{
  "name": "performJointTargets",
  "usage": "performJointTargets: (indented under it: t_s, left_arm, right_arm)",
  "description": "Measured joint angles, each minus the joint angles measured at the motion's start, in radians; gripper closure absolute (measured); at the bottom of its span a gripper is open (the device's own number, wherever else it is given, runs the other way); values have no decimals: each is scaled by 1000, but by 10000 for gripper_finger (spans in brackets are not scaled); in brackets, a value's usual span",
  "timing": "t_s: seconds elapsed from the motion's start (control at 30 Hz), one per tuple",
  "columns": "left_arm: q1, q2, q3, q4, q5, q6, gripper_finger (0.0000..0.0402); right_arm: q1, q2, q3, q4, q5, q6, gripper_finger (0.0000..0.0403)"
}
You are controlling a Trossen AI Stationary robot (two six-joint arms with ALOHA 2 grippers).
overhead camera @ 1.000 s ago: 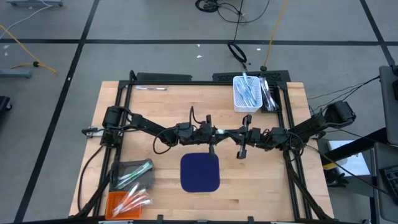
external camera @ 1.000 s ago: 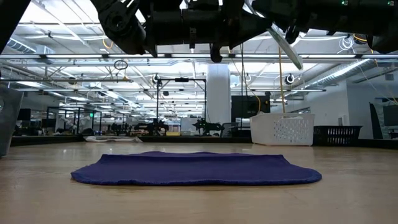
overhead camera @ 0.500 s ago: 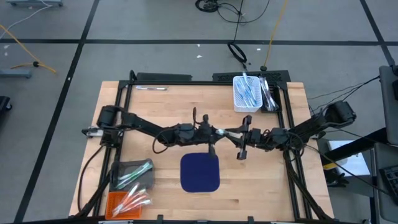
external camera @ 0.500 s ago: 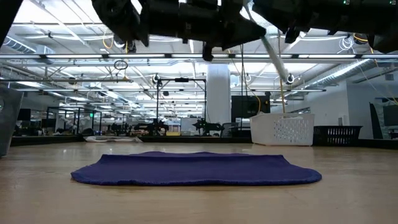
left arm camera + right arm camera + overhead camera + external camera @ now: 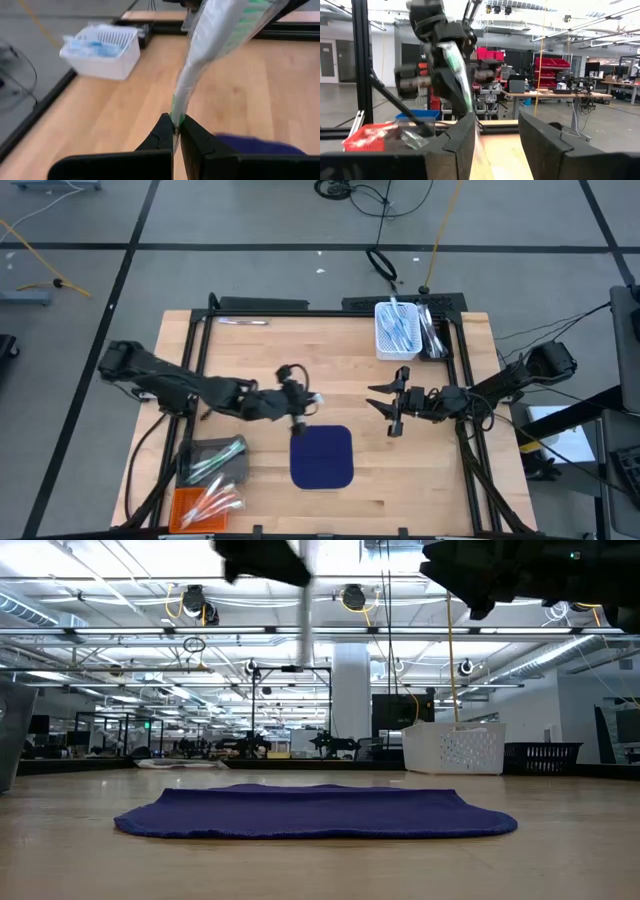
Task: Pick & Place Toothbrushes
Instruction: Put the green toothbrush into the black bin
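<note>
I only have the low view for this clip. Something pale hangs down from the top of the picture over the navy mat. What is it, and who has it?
Observer: The left wrist view shows it is a green-and-white toothbrush, pinched partway along in the left gripper.
Operator: Where is the right arm?
Observer: In the high view the right gripper is off to the right of the navy mat, fingers spread, holding nothing.
Operator: Where do the brushes end up?
Observer: I cannot tell. The high view shows a grey tray and an orange tray near the left front corner, each holding brushes, and a white basket at the back with blue-and-white ones.
</note>
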Motion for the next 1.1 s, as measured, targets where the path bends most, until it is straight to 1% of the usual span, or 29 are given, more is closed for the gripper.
performJointTargets:
  t_s: [0.17, 0.4, 0.53, 0.83, 0.97, 1.1]
  left_arm:
    - [-61, -115, -1, -257, -8, -159, 400]
    - [-133, -193, 0, -534, 2, -411, 400]
    - [-177, -214, -1, -640, 57, -551, 400]
    - [-240, -217, -1, -830, 245, -810, 400]
    - [-264, -217, -1, -878, 289, -867, 400]
    - [-282, -217, -1, -922, 373, -941, 400]
  right_arm:
    - [0, 0, -18, 18, 1, 0, 267]
    - [0, 0, -21, 12, 2, 0, 267]
    - [0, 0, -21, 10, 2, 0, 267]
    - [0, 0, -21, 4, 2, -2, 266]
    - [0, 0, -21, 4, 2, -2, 267]
    - [0, 0, -21, -7, 2, -3, 268]
